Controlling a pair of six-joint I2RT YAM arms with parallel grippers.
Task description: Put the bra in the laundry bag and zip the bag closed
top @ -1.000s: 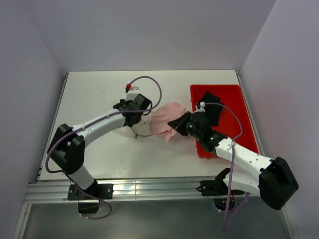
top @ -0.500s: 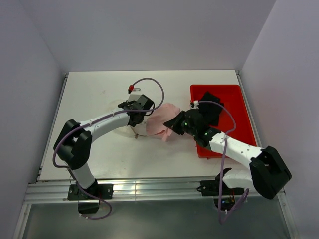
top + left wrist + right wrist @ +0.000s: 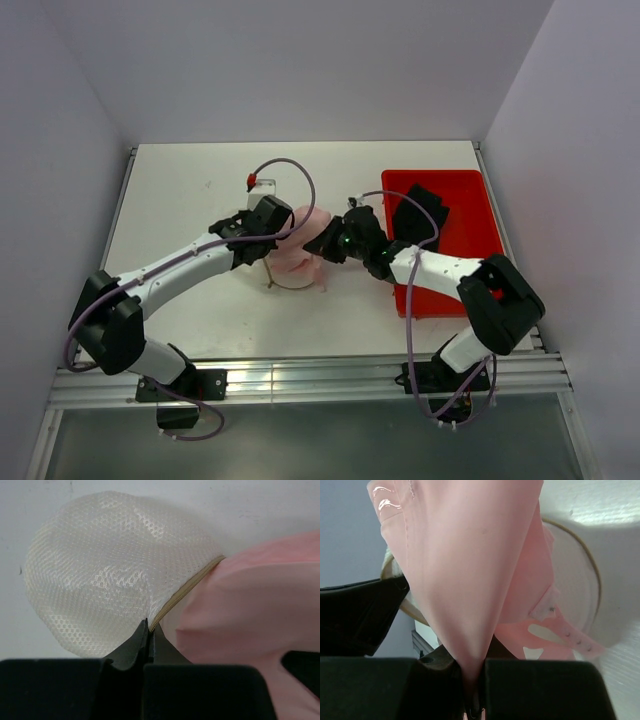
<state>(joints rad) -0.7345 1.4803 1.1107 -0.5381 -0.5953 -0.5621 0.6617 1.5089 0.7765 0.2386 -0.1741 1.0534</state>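
Near the middle of the counter [image 3: 180,190], the left claw [image 3: 148,632] is pressed together on the laundry bag [image 3: 95,575] at its zipper rim. The right claw [image 3: 472,680] pinches the bra [image 3: 465,570], and its pink fabric touches that rim.

White bench [image 3: 190,190] across the whole scene, matt and pale, closed in by plain grey walls [image 3: 300,70] on the left, far and right sides. Edged along the near side with a ribbed aluminium rail [image 3: 310,378]. On the right part of the bench, close along its right edge, a red plastic bin [image 3: 480,235]: rectangular, long side running near to far, its far end near the far edge of the bench. Inside the bin, toward its far left corner, a black fabric garment [image 3: 420,205], crumpled, lying on the bin floor. On the far left part of the bench, a small dark speck [image 3: 209,183].
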